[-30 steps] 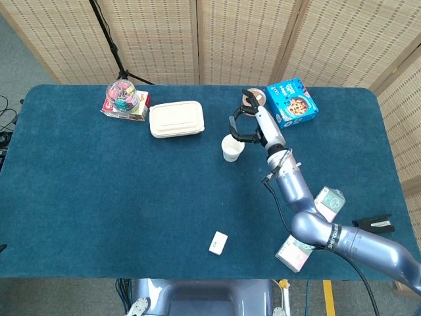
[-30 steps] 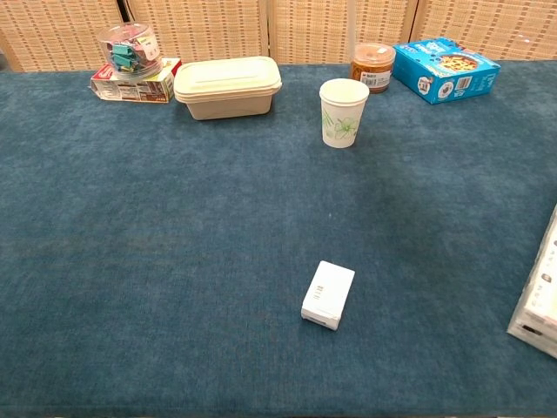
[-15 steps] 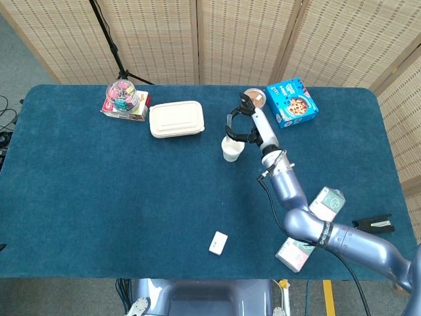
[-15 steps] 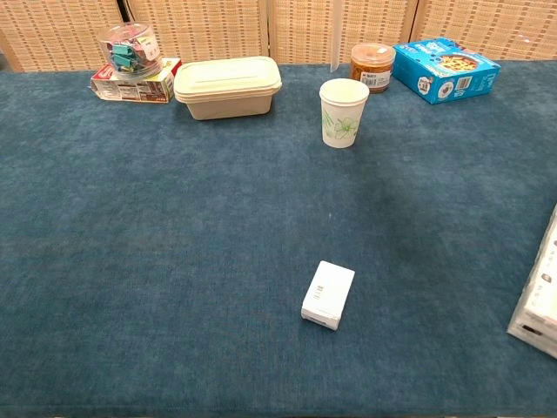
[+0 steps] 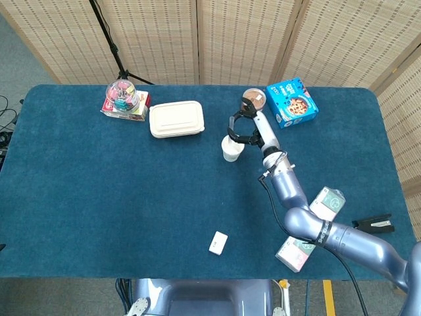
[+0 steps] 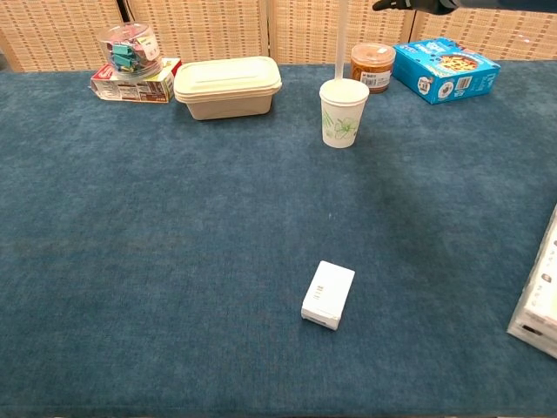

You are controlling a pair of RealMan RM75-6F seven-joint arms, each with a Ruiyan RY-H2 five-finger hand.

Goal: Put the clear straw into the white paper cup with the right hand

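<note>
Fingers [image 5: 238, 129] of the right hand [image 5: 248, 127] pinch the thin clear straw [image 6: 341, 39], upright, entering the white paper cup [image 6: 343, 112].

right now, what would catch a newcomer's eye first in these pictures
The silver-blue right arm reaches across the dark blue table, its right hand poised over the white paper cup near the far middle. In the chest view, the clear straw stands upright above the cup's mouth. Just behind sit a bright blue printed box and a brown-filled jar.
</note>
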